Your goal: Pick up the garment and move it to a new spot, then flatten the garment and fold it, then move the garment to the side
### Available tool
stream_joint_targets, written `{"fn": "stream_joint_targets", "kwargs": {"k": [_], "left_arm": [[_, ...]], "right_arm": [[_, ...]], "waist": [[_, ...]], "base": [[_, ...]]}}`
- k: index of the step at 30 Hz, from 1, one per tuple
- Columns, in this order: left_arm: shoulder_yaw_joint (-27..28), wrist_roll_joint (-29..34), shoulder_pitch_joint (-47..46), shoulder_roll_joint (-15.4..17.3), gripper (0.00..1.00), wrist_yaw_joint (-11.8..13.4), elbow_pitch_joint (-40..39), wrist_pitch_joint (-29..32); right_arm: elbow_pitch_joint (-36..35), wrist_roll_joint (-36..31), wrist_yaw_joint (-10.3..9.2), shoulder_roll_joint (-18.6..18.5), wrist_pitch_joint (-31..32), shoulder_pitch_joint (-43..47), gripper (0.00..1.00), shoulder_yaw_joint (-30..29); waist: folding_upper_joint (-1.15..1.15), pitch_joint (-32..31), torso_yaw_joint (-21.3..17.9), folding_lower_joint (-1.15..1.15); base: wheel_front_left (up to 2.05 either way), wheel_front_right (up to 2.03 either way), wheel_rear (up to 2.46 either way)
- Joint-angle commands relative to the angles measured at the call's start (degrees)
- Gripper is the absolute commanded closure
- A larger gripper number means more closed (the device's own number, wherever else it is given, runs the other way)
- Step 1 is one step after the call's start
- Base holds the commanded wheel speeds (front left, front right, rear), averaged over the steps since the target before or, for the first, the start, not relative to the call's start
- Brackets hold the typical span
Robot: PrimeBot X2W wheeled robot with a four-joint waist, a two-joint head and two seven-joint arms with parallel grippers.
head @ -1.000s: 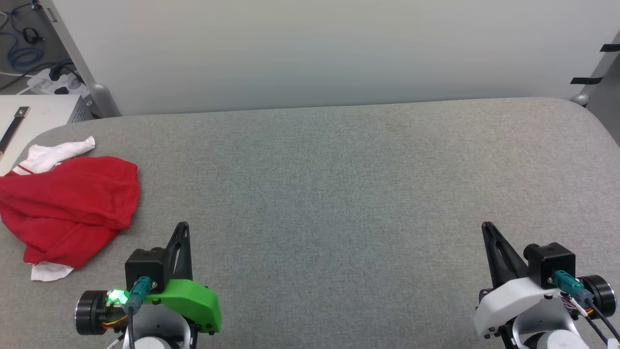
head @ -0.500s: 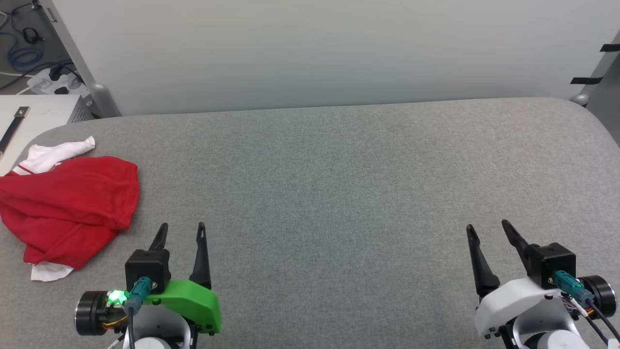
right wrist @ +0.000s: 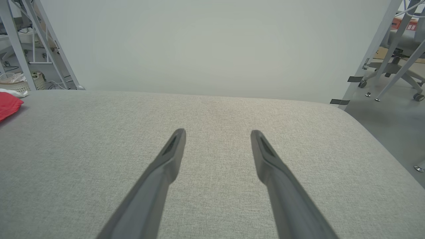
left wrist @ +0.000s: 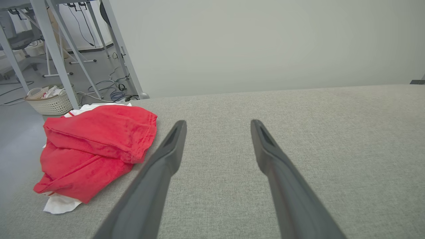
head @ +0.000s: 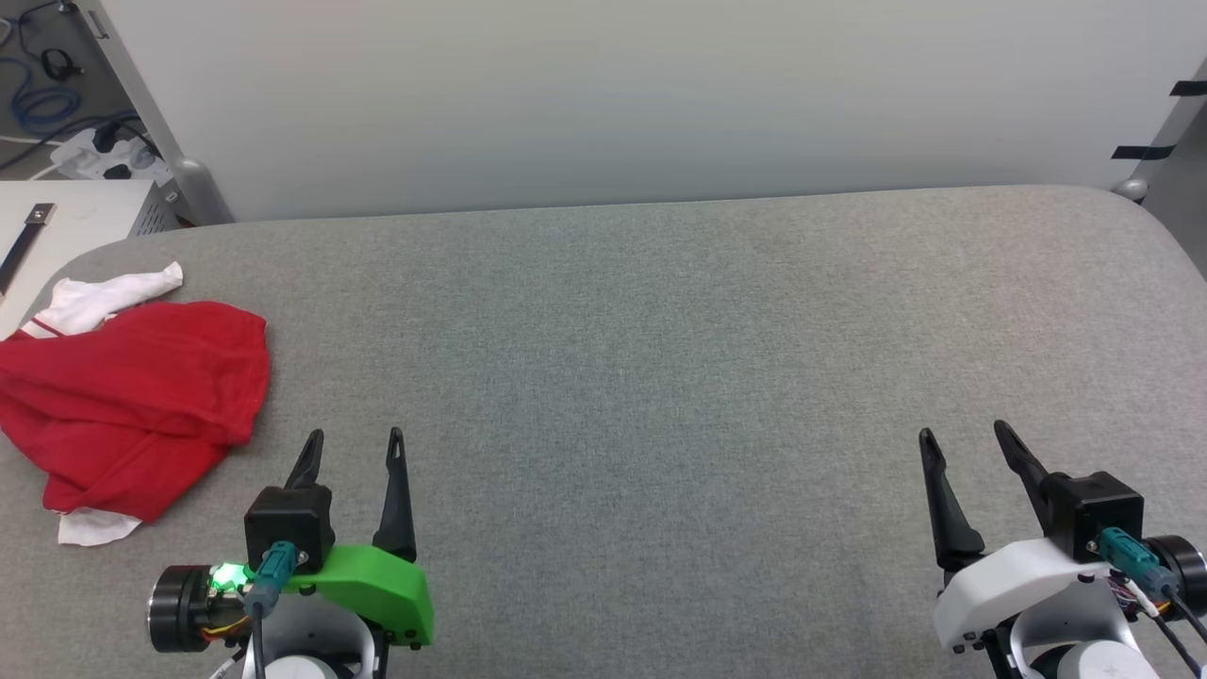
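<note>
The garment point(head: 141, 396) is a crumpled red heap with white sleeve ends, lying at the far left of the grey padded table point(head: 660, 311). In the left wrist view the garment point(left wrist: 96, 146) sits left of the fingers. My left gripper point(head: 355, 438) hovers open near the table's front edge, just right of the garment and apart from it, nothing between its fingers point(left wrist: 169, 156). My right gripper point(head: 966, 434) stands open at the front right, far from the cloth. A red corner of the garment point(right wrist: 8, 104) shows at the right wrist view's left edge.
A pale wall point(head: 613, 94) rises behind the table. Left of the table stand a white cabinet point(head: 75, 217), metal frame legs point(left wrist: 56, 53), floor cables and a woven basket point(left wrist: 49, 101). Office chairs point(right wrist: 395, 66) stand off the table's right end.
Both grippers have gone from shut to open, fingers spread apart. The garment has not moved; the picture shifted slightly.
</note>
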Motion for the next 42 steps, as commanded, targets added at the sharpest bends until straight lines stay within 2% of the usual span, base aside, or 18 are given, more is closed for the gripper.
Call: {"fn": "stream_joint_targets", "kwargs": {"k": [1, 42], "left_arm": [[-0.2, -0.2, -0.5, 0.0, 0.00, 0.6, -0.2, -0.7], [-1.4, -3.0, -0.2, -0.1, 0.00, 1.5, -0.1, -5.9]], "right_arm": [[-0.5, 0.6, -0.01, 0.0, -0.7, -0.1, 0.00, -0.2], [-3.5, 3.8, -0.02, 0.1, -5.9, 1.7, 0.00, -1.1]], "waist": [[0.00, 0.1, 0.0, 0.00], [0.00, 0.3, 0.4, 0.00]], "base": [[0.00, 0.00, 0.00], [0.00, 0.00, 0.00]]}}
